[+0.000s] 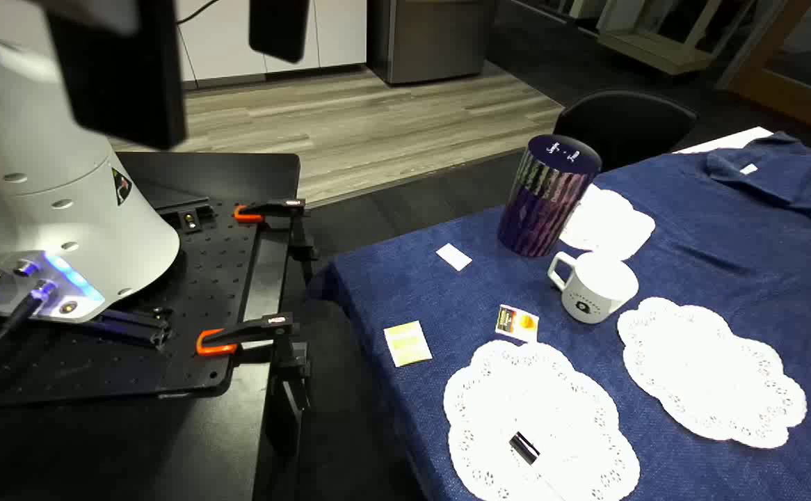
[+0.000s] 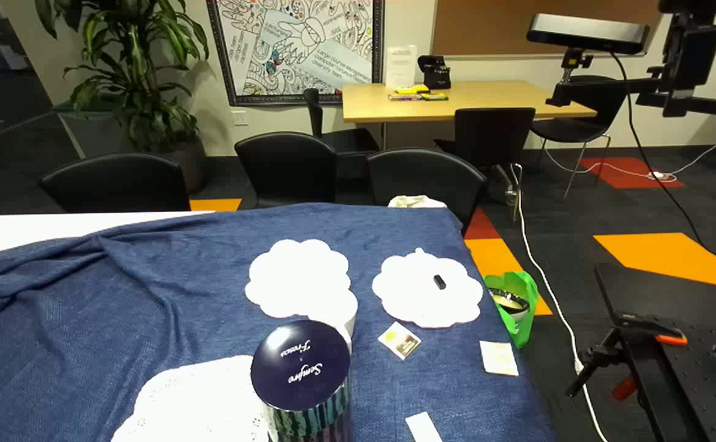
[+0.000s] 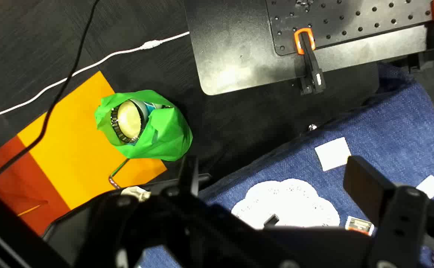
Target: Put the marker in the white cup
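Observation:
The marker [image 1: 524, 448] shows as a short black stick on a white scalloped doily [image 1: 475, 390]. It also lies there in an exterior view [image 2: 439, 282] and in the wrist view [image 3: 271, 220], partly hidden by the gripper body. The white cup [image 1: 590, 296] stands upright, handle toward the purple canister. It is mostly hidden behind that canister in an exterior view [image 2: 344, 307] and is out of the wrist view. My gripper [image 3: 273, 171] is open and empty, fingers wide apart, well above the table. Its blurred dark fingers hang at the top of an exterior view [image 1: 207, 90].
A tall purple striped canister [image 1: 548, 198] stands close to the cup, also in an exterior view [image 2: 301, 368]. Small cards [image 1: 517, 323] and more doilies [image 1: 711, 376] lie on the blue cloth [image 1: 447, 299]. A green bag [image 3: 165, 130] is on the floor beside the table.

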Tool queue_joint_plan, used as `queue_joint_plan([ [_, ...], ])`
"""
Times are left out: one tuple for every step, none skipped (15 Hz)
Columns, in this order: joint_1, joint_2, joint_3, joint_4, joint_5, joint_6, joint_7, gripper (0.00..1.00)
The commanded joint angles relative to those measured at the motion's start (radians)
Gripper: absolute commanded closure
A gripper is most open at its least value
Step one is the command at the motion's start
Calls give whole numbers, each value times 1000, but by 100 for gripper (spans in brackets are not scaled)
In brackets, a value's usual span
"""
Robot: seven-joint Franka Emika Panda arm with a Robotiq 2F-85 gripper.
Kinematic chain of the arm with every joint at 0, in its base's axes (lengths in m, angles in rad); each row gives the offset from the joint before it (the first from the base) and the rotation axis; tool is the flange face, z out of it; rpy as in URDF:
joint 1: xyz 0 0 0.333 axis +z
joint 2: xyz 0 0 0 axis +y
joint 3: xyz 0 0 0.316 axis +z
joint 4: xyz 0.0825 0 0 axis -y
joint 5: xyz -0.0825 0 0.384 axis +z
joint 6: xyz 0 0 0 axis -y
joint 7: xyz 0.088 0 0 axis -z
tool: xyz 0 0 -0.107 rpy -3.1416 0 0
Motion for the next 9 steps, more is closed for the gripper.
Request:
queue_joint_plan([
  [9, -1, -6, 3, -3, -5, 4, 0],
  [9, -1, -6, 3, -3, -5, 4, 0],
  [9, -1, -6, 3, -3, -5, 4, 0],
  [9, -1, -6, 3, -3, -5, 4, 0],
  [9, -1, -6, 3, -3, -5, 4, 0],
  [9, -1, -6, 3, -3, -5, 4, 0],
  [9, -1, -6, 3, -3, -5, 4, 0],
  [13, 13, 1, 7, 4, -2, 19, 0],
  [13, 23, 10, 6, 7, 9, 48, 0],
])
